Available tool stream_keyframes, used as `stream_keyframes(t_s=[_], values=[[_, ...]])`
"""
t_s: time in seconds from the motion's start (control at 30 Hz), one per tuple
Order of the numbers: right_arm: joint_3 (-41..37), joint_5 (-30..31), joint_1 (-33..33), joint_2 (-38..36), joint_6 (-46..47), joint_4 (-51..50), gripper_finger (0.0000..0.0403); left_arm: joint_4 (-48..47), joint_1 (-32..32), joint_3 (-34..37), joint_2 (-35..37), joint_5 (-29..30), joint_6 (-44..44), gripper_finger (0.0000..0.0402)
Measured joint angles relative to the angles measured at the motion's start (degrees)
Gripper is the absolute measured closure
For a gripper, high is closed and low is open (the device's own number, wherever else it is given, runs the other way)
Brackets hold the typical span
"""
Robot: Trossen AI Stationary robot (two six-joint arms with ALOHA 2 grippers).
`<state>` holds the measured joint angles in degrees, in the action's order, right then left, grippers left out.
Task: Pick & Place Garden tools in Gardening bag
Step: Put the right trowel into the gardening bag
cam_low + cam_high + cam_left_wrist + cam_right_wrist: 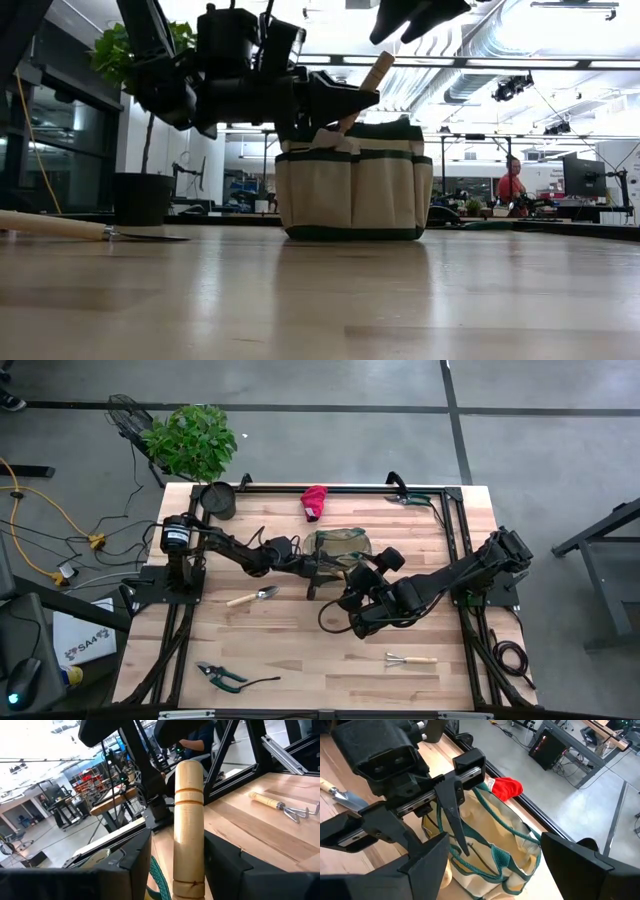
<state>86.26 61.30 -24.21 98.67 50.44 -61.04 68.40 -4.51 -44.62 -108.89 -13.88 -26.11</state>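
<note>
The tan gardening bag point(340, 543) with green trim stands upright mid-table point(352, 185). A wooden tool handle point(189, 805) sticks up out of its mouth point(376, 72). My left gripper point(177, 837) is level at the bag's rim point(330, 100), open, with a finger on either side of that handle. My right gripper point(507, 870) hovers open above and near the bag point(358, 592), holding nothing. On the table lie the trowel point(255, 597), the pruners point(222, 676), the mini rake point(410, 658) and the red glove point(314, 502). My left gripper comes level from the table's left, with the upright wooden handle point(189, 865) between its fingers. A clear gap shows beside one finger point(135, 862). The other finger point(225, 867) sits right at the handle's edge, and I cannot tell whether it touches. The handle's lower end is hidden in the bag.
A black pot point(217, 500) with a leafy plant stands at the far left corner. The table's black frame rails point(450, 530) run along its far and right sides. Bare wood lies between the trowel and the rake. A person shows in the room beyond point(512, 185).
</note>
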Motion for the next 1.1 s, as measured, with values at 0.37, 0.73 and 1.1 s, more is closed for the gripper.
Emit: stream_keyframes(t_s=[0.37,0.73,1.1], values=[[0.0,0.02,-0.06,0.0,0.76,-0.02,0.0098,0.92,0.0,0.02,0.01,8.41,0.02,0.0242],[0.02,0.22,-0.07,0.0,2.25,-0.06,0.0098,2.15,0.02,0.04,0.01,14.54,-0.3,0.0241],[0.02,0.24,-0.07,0.0,2.48,-0.04,0.0098,2.73,0.02,0.04,0.01,14.98,-0.61,0.0241]])
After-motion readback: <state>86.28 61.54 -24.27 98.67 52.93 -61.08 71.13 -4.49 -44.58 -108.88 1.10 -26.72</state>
